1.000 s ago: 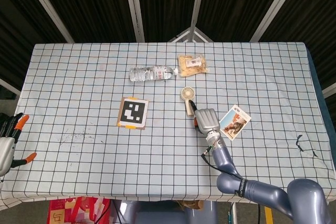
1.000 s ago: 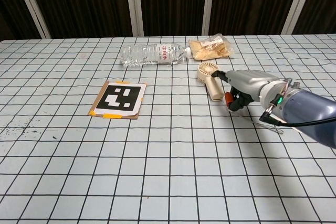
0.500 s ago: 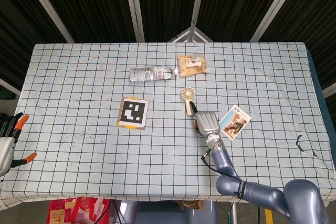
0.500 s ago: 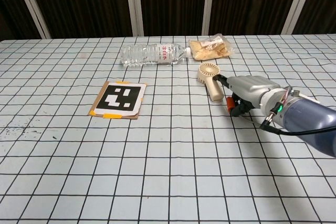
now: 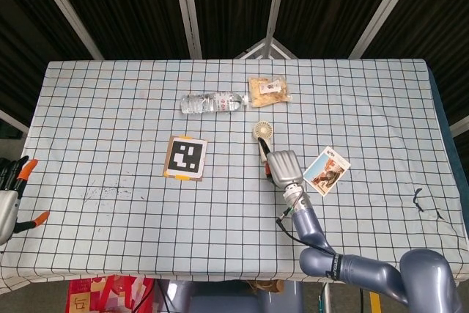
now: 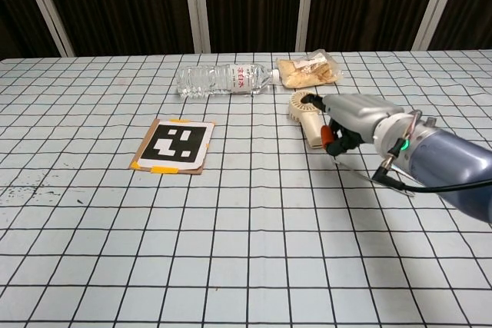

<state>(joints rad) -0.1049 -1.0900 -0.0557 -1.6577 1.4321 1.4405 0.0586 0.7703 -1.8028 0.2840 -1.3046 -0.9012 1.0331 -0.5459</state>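
The right robot hand (image 6: 355, 115) is seen lowered over the handle of the small handheld fan (image 6: 304, 113), which lies flat on the table (image 6: 246, 251) just below the snack bag (image 6: 308, 68) and the water bottle (image 6: 223, 80); its fingers are curled down at the handle, though a firm hold cannot be made out. The left robot hand (image 5: 10, 196) is kept at the table's left edge with fingers apart, nothing held. A picture card (image 5: 327, 171) is found just right of the right robot hand.

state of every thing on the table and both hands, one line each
clear plastic water bottle: lying on its side, cap on
clear bag of snacks: lying flat beside the bottle's cap end
small cream handheld fan: lying flat, handle partly under the right hand
right hand: over the fan's handle, grip not clear
picture card: lying flat, face up
black-and-white marker card: flat, taped at the corners
left hand: at the table's edge, holding nothing, fingers apart
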